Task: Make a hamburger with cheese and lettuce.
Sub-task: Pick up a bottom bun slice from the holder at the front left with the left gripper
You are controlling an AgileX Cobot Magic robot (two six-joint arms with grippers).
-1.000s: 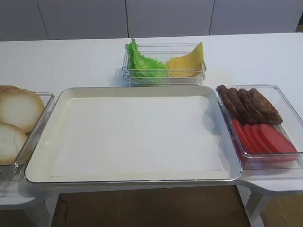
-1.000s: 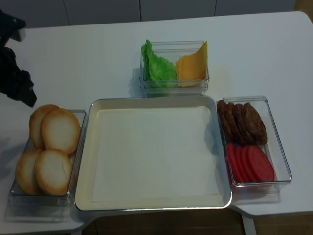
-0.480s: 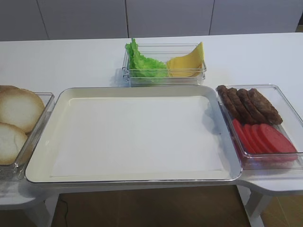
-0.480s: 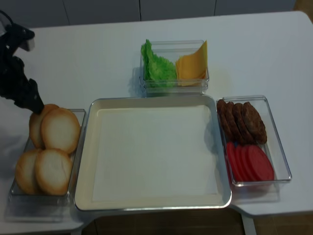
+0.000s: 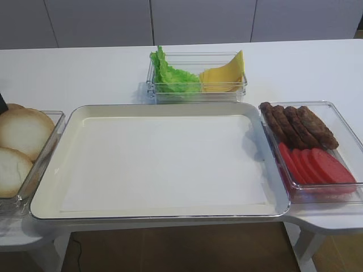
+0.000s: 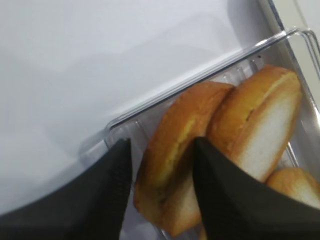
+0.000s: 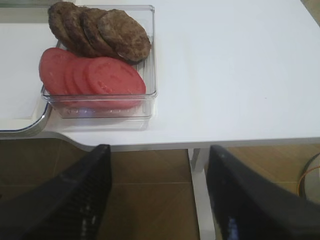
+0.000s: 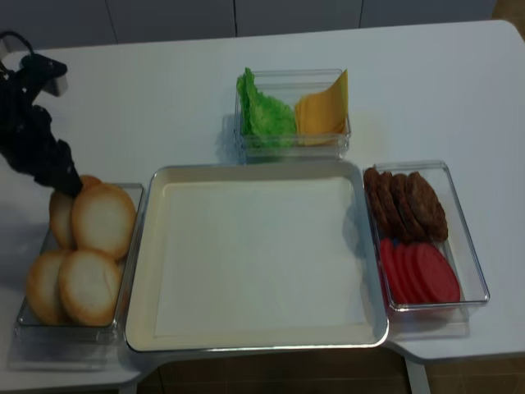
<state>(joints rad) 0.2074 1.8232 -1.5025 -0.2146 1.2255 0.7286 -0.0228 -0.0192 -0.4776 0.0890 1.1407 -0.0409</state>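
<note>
Several bun halves (image 8: 102, 220) lie in a clear bin (image 8: 131, 190) at the left. My left gripper (image 8: 67, 182) is open and reaches into the bin's back end. In the left wrist view its fingers (image 6: 107, 190) stand either side of the rearmost bun half (image 6: 175, 160), which stands on edge. The lettuce (image 8: 264, 113) and the cheese slices (image 8: 321, 111) share a clear bin at the back middle; both also show in the other high view, lettuce (image 5: 169, 73) and cheese (image 5: 224, 76). My right gripper (image 7: 157, 195) is open and empty, out past the table's front right edge.
A large cream tray (image 8: 254, 171) lined with white paper fills the middle. A clear bin at the right holds brown patties (image 8: 406, 203) and red tomato slices (image 8: 420, 275). The right wrist view shows the same patties (image 7: 100, 30) and tomato slices (image 7: 95, 75).
My left arm has come in from the far left and down to the bun bin. Its open fingers now straddle the rearmost bun half. The right side is unchanged.
</note>
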